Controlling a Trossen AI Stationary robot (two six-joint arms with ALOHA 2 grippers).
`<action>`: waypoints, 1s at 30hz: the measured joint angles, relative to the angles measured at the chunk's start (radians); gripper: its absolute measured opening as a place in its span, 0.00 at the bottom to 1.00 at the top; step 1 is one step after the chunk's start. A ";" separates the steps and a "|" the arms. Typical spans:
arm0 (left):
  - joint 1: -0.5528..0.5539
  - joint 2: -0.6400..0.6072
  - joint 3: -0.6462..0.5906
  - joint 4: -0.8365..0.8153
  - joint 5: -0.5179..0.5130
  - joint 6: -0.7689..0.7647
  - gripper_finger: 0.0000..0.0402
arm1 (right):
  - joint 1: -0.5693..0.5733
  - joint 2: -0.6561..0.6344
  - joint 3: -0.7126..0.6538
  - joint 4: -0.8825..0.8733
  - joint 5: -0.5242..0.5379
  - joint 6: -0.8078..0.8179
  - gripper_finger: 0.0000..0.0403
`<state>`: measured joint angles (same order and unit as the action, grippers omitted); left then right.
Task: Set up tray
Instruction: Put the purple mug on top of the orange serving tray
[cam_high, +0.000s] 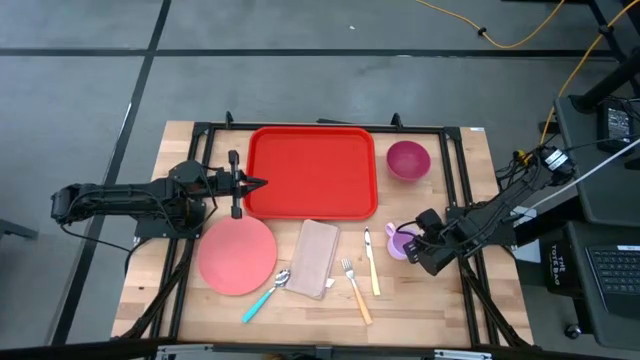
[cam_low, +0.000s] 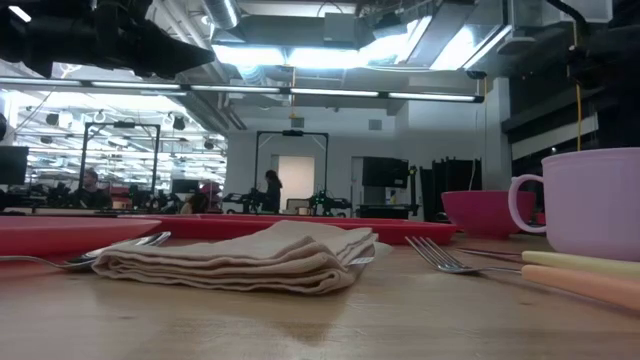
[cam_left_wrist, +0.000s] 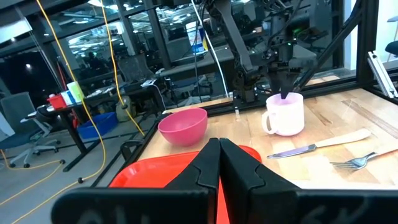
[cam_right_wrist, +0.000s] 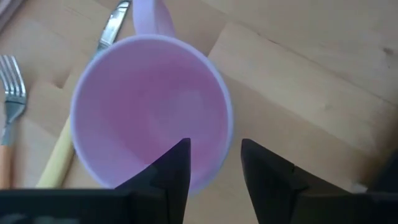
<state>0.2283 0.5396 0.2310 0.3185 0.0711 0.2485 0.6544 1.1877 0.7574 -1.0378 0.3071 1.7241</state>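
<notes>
**Right pincer straddles the mug rim**

The right gripper (cam_right_wrist: 214, 165) is spread over the lilac mug (cam_right_wrist: 149, 112) — one finger inside, one outside. Beyond it lie knife (cam_high: 371, 262) and fork (cam_high: 354, 288). The left gripper (cam_high: 256, 184), clenched, hovers at the red tray (cam_high: 312, 170) edge.

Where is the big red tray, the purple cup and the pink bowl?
tray (cam_high: 312, 170): high view, on its bare flat floor.
purple cup (cam_right_wrist: 146, 106): right wrist view, on the inside bottom of the cup.
pink bowl (cam_left_wrist: 182, 126): left wrist view, on its outer side wall.
</notes>
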 joint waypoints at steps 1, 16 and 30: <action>0.000 0.000 0.000 0.000 0.000 0.000 0.01 | 0.000 0.007 0.000 0.000 -0.001 0.002 0.36; 0.000 0.000 0.000 0.000 -0.002 0.000 0.01 | 0.000 0.029 0.000 -0.005 0.012 0.085 0.23; 0.000 0.000 0.000 0.000 -0.003 0.000 0.01 | 0.000 0.028 0.000 -0.019 0.065 0.133 0.03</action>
<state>0.2280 0.5396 0.2310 0.3180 0.0685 0.2489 0.6544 1.2159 0.7574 -1.0564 0.3722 1.8567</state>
